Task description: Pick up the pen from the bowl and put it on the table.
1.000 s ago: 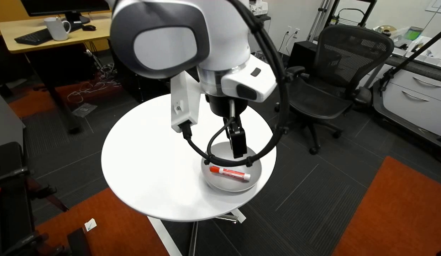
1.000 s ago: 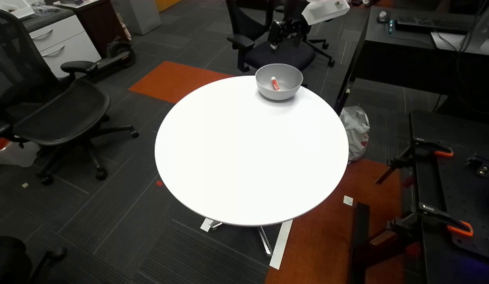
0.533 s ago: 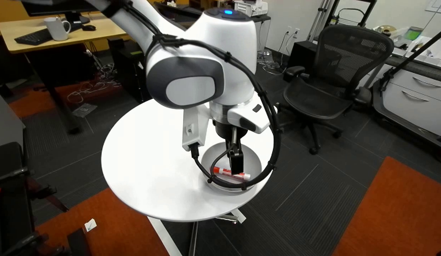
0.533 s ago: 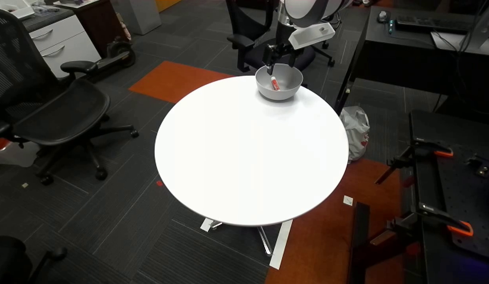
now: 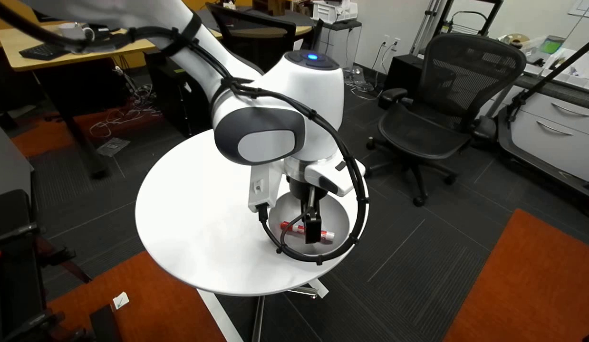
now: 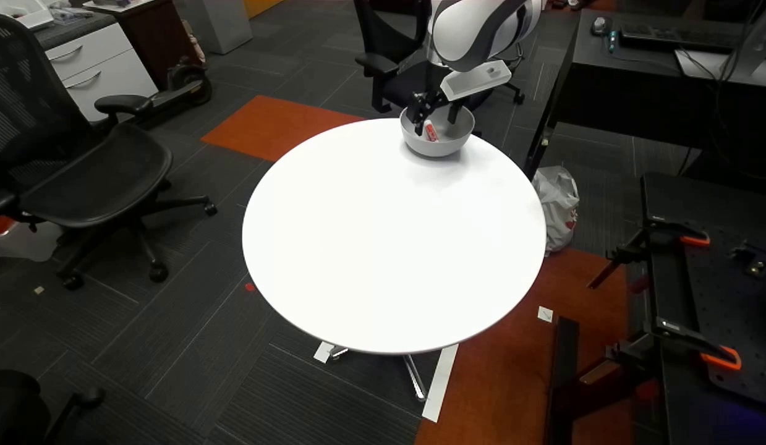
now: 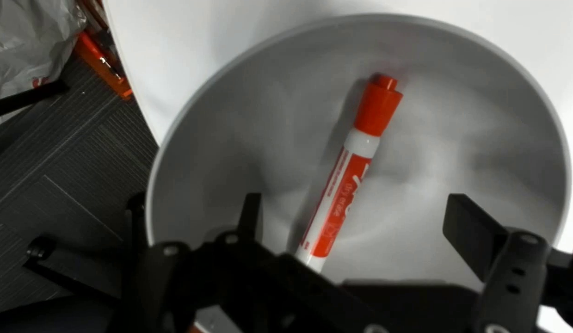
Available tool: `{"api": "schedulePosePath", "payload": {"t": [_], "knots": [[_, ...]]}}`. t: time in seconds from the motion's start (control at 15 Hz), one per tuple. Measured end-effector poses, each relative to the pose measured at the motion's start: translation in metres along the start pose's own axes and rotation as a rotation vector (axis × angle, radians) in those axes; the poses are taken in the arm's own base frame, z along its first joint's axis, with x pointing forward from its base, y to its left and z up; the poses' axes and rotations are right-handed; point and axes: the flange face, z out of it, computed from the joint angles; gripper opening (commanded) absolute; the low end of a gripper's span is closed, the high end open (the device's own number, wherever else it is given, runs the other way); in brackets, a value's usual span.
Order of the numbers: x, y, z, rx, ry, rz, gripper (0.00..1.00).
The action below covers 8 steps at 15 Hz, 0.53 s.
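Black two-finger gripper [image 7: 355, 217], jaws wide apart, flanks red-and-white plastic pen [image 7: 342, 196] in round light-grey bowl [image 7: 249, 111], far side of round white table [image 6: 389, 247] in an exterior view; slight twist square w/ slanted barrel prob. helps before gentle lowering & mid-body grip.

The red-and-white cylindrical plastic marker [image 7: 344, 192] has a smooth finish; the round light-grey bowl [image 7: 277, 106] shines softly, satiny to my eye. The round white tabletop [image 6: 389, 259] looks slick, the black two-fingered gripper [image 7: 354, 206] mostly matt, the crumpled grey plastic bag [image 7: 29, 44] shiny.
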Motion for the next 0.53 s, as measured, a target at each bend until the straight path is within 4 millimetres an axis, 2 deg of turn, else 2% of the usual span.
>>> {"api": "schedulePosePath", "payload": {"t": [0.13, 0.2, 0.27, 0.53], "knots": [[0.001, -0.001, 0.007, -0.003, -0.007, 0.01, 1.0], [0.002, -0.001, 0.01, -0.002, -0.009, 0.014, 0.75], [0.003, -0.002, 0.013, 0.0, -0.011, 0.017, 0.74], [0.005, -0.004, 0.023, 0.0, -0.014, 0.021, 0.41]]}}
